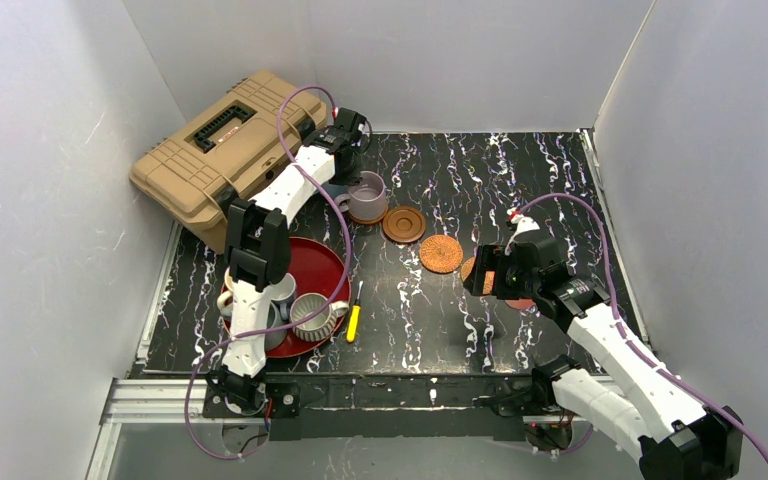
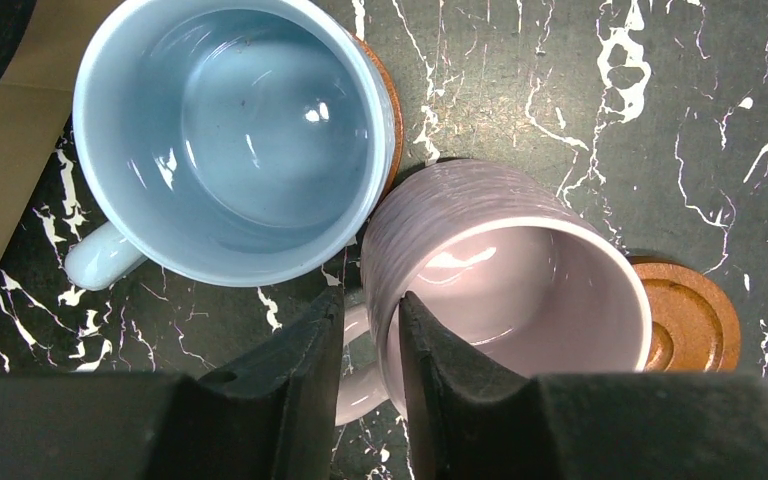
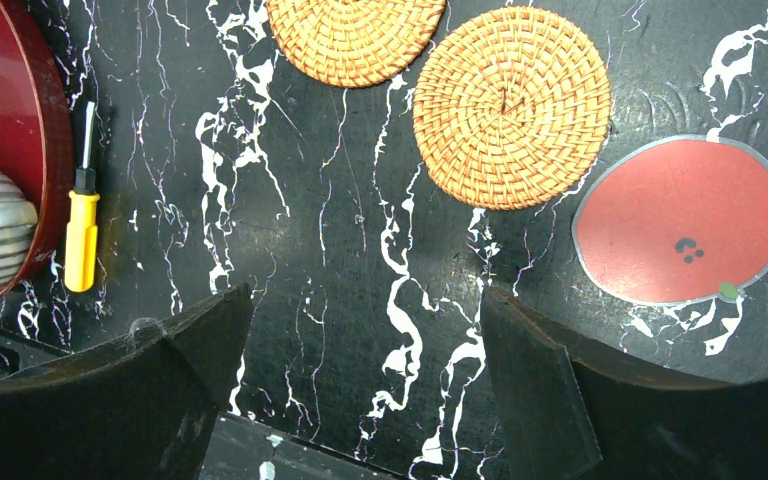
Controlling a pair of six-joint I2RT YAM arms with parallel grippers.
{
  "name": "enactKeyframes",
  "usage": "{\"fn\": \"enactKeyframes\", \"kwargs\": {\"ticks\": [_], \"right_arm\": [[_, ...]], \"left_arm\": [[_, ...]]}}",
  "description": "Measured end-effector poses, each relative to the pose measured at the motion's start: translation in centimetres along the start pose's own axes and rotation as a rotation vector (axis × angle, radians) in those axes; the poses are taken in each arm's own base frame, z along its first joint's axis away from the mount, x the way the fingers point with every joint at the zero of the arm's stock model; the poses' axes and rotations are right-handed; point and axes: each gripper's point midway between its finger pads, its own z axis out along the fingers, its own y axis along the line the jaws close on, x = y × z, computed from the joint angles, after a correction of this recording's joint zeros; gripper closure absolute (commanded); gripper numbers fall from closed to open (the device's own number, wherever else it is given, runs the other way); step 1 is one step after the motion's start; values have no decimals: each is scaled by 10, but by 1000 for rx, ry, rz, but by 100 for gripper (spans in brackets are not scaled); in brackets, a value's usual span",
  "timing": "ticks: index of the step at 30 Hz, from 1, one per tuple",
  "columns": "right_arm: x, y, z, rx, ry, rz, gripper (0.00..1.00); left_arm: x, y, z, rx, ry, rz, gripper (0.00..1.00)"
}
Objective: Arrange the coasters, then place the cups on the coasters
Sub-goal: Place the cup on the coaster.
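Mauve mug [image 2: 500, 270] at 3 to 4 o'clock of light blue mug [image 2: 230, 130], just beside. Looks rigid, slick-glazed, chippable; best pinched across wall by handle. Left pincer [image 2: 370, 302] narrowly parted there, grip unclear. Right pincer [image 3: 365, 297] gaping, empty.

Blue mug [image 2: 230, 140] just beside mauve mug [image 2: 500, 260]

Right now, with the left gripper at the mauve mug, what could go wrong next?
1. The left gripper straddles the wall of the mauve mug beside its handle; withdrawing at a slant could tip it or push it into the light blue mug, which stands very close.
2. The ribbed mug sits crowded among other mugs in the red tray; gripping it there may knock a neighbour.
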Motion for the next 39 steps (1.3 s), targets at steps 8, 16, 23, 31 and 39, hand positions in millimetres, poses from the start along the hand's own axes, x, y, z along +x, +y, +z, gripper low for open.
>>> {"fn": "enactKeyframes", "kwargs": {"ticks": [8, 16, 23, 31, 39], "right_arm": [[0, 0, 0, 0, 0, 0, 7], [0, 0, 0, 0, 0, 0, 7], [0, 0, 0, 1, 1, 0, 7], [4, -2, -1, 8, 17, -3, 7], [2, -2, -2, 8, 17, -14, 7]], "left_arm": [[0, -2, -1, 12, 1, 0, 67], [-5, -5, -24, 63, -29, -10, 63], [-20, 0, -70, 94, -107, -28, 52], [4, 20, -130, 150, -123, -79, 45], [89, 39, -176, 219, 36, -92, 40]]}}
